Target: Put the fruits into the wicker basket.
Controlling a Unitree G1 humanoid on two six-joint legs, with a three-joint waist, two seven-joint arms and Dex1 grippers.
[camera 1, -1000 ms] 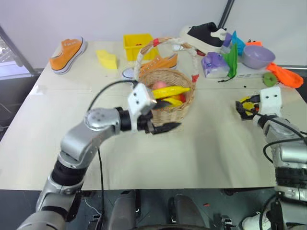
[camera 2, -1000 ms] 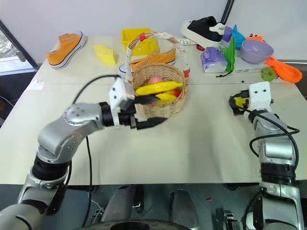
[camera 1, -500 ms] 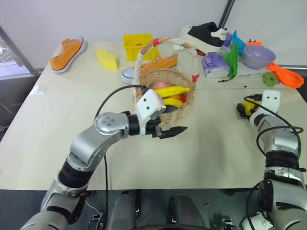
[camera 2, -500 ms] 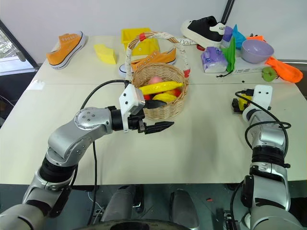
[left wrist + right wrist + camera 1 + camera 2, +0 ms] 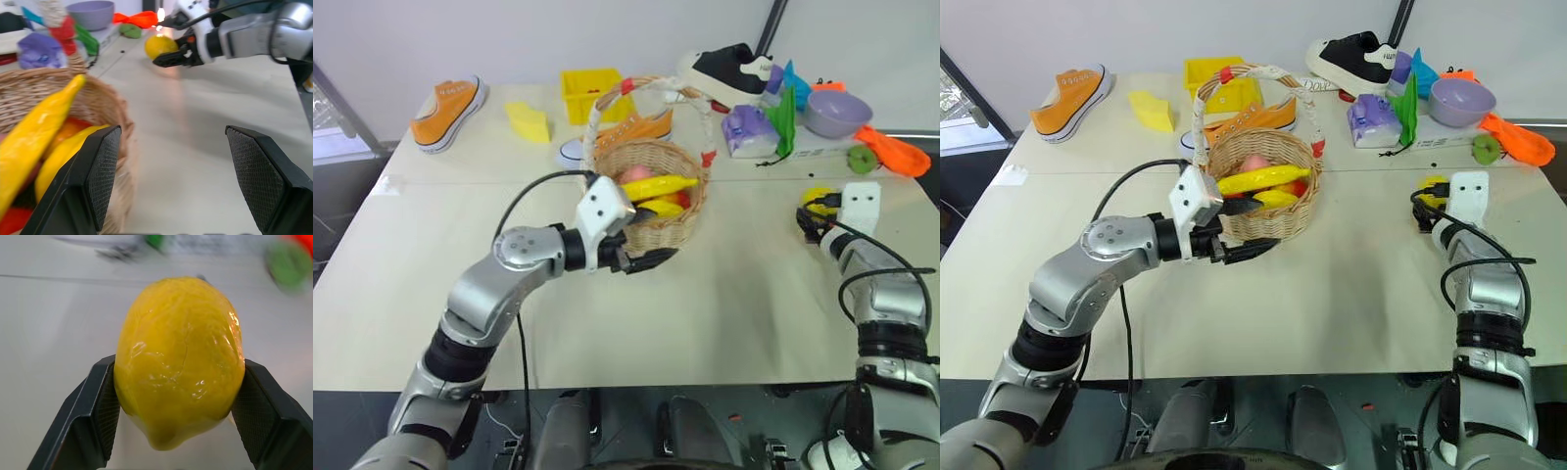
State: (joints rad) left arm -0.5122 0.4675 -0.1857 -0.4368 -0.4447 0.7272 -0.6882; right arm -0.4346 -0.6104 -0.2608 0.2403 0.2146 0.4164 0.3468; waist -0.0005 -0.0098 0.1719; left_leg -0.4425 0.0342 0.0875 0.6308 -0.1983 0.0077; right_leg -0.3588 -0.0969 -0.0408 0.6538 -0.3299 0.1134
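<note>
**A:** Where did the fruit sit?

**B:** The wicker basket (image 5: 651, 191) stood near the middle of the pale counter (image 5: 734, 304). A long yellow banana (image 5: 658, 186) lay across its top, with a pink peach (image 5: 639, 173) behind it and some red and yellow pieces beneath that could not be told apart. The lemon (image 5: 179, 360) was well off to the right, low at the counter, between the two fingers of the right hand (image 5: 810, 217).

**A:** Was that hand gripping it?

**B:** Yes. In the right wrist view both black finger pads (image 5: 98, 416) pressed against the lemon's sides, pinching it.

**A:** And the left hand?

**B:** The left hand (image 5: 646, 257) hovered just in front of the basket's near wall, fingers spread apart with nothing between them.

**A:** What else was on the counter?

**B:** Along the far edge: an orange sneaker (image 5: 448, 111), a yellow bin (image 5: 595, 95), a black shoe (image 5: 732, 69), a purple bowl (image 5: 838, 112) and a small green apple (image 5: 862, 157).
</note>
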